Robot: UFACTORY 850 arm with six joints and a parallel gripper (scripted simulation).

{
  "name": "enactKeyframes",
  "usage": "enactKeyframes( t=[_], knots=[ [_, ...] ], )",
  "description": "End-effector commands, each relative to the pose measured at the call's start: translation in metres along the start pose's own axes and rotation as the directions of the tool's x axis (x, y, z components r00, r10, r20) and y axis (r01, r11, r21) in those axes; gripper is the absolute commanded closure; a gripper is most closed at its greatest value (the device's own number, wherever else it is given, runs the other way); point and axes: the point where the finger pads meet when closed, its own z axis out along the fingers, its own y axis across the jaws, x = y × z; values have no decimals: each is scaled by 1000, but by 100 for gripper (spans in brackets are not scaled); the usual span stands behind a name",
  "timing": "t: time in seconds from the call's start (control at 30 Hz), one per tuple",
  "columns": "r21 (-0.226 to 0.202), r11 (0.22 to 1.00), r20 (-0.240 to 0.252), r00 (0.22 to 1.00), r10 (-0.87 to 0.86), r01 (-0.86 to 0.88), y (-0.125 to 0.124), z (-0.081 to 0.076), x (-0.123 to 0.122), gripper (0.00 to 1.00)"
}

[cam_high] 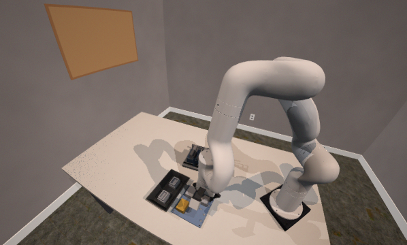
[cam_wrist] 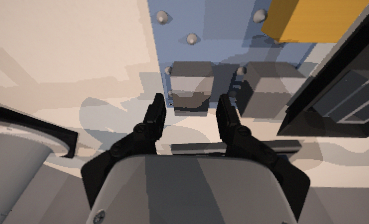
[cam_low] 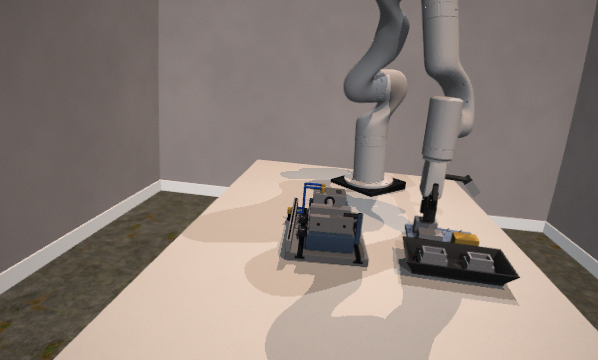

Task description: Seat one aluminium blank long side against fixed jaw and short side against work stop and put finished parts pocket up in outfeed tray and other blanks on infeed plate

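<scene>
My gripper (cam_wrist: 191, 103) is open and hangs low over the blue infeed plate (cam_wrist: 220, 40). Its fingertips stand on either side of the near end of a grey aluminium blank (cam_wrist: 191, 85), and I cannot tell if they touch it. A second aluminium blank (cam_wrist: 270, 90) lies right beside it, and a brass blank (cam_wrist: 315, 17) lies farther along the plate. In the exterior view the gripper (cam_low: 428, 210) stands just above the blank (cam_low: 426, 229). The vise (cam_low: 326, 227) sits to the left, and its opening is too small to read.
The black outfeed tray (cam_low: 456, 262) lies right next to the plate and holds two finished parts (cam_low: 433, 255) (cam_low: 479, 260). Its rim (cam_wrist: 330, 85) is close to my right finger. Locating pins (cam_wrist: 191, 38) stud the plate. The arm's base (cam_low: 369, 182) stands behind.
</scene>
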Motion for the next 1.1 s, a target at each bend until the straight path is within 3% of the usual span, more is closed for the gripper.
enactKeyframes(
  t=[0.0, 1.07],
  knots=[
    [-1, 1000, -1, 1000, 0, 0, 1, -1, 0, 31],
    [-1, 1000, -1, 1000, 0, 0, 1, 4, 0, 31]
  ],
)
